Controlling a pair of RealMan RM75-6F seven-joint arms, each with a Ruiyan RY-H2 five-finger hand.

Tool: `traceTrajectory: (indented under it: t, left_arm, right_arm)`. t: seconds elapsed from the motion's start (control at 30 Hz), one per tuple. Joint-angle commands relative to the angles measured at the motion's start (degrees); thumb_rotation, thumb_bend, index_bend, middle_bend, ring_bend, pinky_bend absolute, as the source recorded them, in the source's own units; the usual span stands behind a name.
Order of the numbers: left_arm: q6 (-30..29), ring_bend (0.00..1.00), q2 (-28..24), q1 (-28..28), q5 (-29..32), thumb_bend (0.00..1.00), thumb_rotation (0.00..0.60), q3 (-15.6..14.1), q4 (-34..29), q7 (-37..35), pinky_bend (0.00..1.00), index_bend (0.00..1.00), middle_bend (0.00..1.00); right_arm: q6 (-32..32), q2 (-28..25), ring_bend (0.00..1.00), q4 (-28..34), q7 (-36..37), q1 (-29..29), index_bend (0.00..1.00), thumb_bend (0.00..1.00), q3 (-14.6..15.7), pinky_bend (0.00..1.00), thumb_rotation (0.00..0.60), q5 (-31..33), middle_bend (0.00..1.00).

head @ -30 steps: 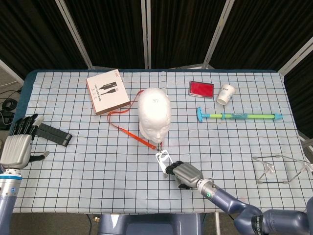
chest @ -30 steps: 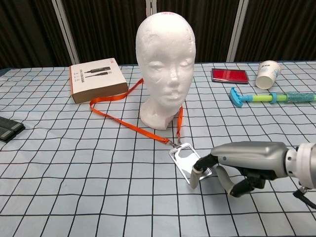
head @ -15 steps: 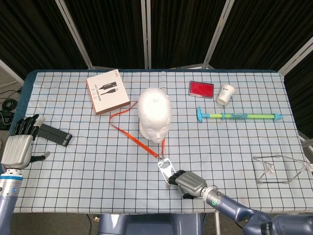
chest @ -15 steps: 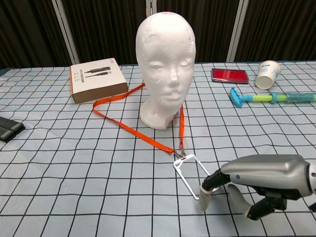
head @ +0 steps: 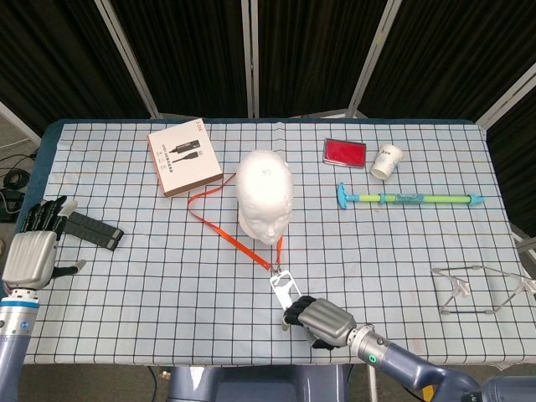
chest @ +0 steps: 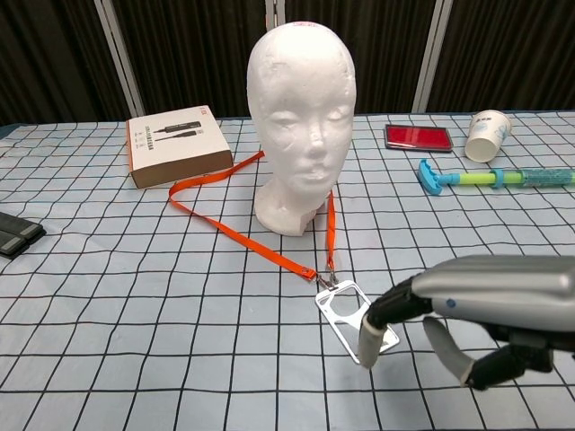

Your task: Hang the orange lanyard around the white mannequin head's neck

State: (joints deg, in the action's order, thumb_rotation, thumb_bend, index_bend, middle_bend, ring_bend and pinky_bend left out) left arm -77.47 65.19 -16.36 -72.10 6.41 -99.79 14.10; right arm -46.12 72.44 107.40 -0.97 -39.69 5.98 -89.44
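Right now your right hand (chest: 467, 314) sits low at the near edge of the table (head: 126, 285), fingertips (chest: 370, 339) pinched on the clear badge holder (chest: 349, 310) at the end of the orange lanyard (chest: 243, 235); the holder is tipped up off the cloth at the gripped end. From the clip the lanyard runs in two strands; one goes straight up to the base of the white mannequin head (chest: 301, 126), the other runs flat across the cloth toward the cardboard box (chest: 178, 145) and then bends back behind the head; whether it fully circles the neck you cannot tell from either view. The head stands upright near the table's middle, face toward you.

Your left hand (head: 33, 247) hovers at the left edge, fingers apart and holding nothing, just beside a black bar-shaped object (head: 90, 229) lying on the cloth.

The surface is a pale blue-white cloth with a dark grid, smooth and flat; behind the head and to the right lie a red case (head: 344, 152), a paper cup (head: 386, 161) on its side, and a teal and green stick-like toy (head: 410, 198); a wire frame (head: 477, 289) sits near the right edge. Behind the table stand dark panels with pale metal struts (head: 250, 59); cables (head: 12, 180) lie on the floor at far left.
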Motion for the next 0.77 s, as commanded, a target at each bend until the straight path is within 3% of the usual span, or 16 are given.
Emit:
traceTrajectory:
  t: [0.03,0.13,0.2,0.23,0.27,0.37,0.43,0.57,0.77]
  left_arm:
    - [-0.15,0.00,-0.09,0.23,-0.40,0.00,0.600,-0.17,0.02,-0.32,0.00,0.00,0.00]
    - [-0.59,0.00,-0.27,0.66,-1.13,0.00,0.600,-0.49,-0.09,-0.77,0.00,0.00,0.00]
    - [-1.21,0.00,-0.43,1.20,-1.96,0.00,0.600,-0.87,-0.12,-1.35,0.00,0.00,0.00]
    - [-1.53,0.00,-0.46,1.48,-2.38,0.00,0.600,-1.08,-0.03,-1.63,0.00,0.00,0.00]
    - [-1.91,0.00,-0.50,1.87,-2.95,0.00,0.600,-1.38,0.10,-2.06,0.00,0.00,0.00]
    - [-2.90,0.00,-0.59,2.76,-4.36,0.00,0.600,-2.09,0.54,-2.91,0.00,0.00,0.00]
    - [-3.79,0.00,-0.53,3.38,-5.60,0.00,0.600,-2.60,0.87,-3.33,0.00,0.00,0.00]
    - [-5.69,0.00,-0.28,4.70,-7.89,0.00,0.600,-3.48,1.46,-4.51,0.00,0.00,0.00]
    - [-7.03,0.00,-0.02,5.93,-9.70,0.00,0.600,-4.26,2.13,-5.30,0.00,0.00,0.00]
  right_arm:
    - [-8.17,-5.06,0.19,-0.52,-0.20,2.97,0.33,1.00,1.08,0.17,0.600,-6.72,0.23]
    - [-16.23,-9.32,0.17,-2.11,-0.83,6.10,0.33,0.89,2.09,0.13,0.600,-11.48,0.22]
    - [-22.96,-11.99,0.15,-3.98,-0.15,9.03,0.33,0.71,2.69,0.06,0.600,-14.20,0.21]
    - [-25.74,-12.84,0.13,-4.99,0.18,10.35,0.32,0.55,2.71,0.02,0.600,-14.81,0.19]
    - [-29.49,-13.55,0.09,-6.35,0.29,12.27,0.30,0.38,2.39,0.00,0.600,-14.90,0.16]
    - [-38.69,-12.86,0.00,-10.20,-1.66,17.70,0.22,0.07,0.43,0.00,0.600,-12.84,0.06]
    - [-42.38,-12.04,0.00,-12.28,-1.79,20.28,0.15,0.01,-0.50,0.00,0.600,-11.34,0.01]
    - [-46.79,-11.16,0.00,-15.56,-0.33,24.12,0.02,0.00,-2.05,0.00,0.600,-7.78,0.00]
    - [-47.54,-9.03,0.00,-19.91,-0.82,26.96,0.00,0.00,-4.13,0.00,0.600,-2.71,0.00]
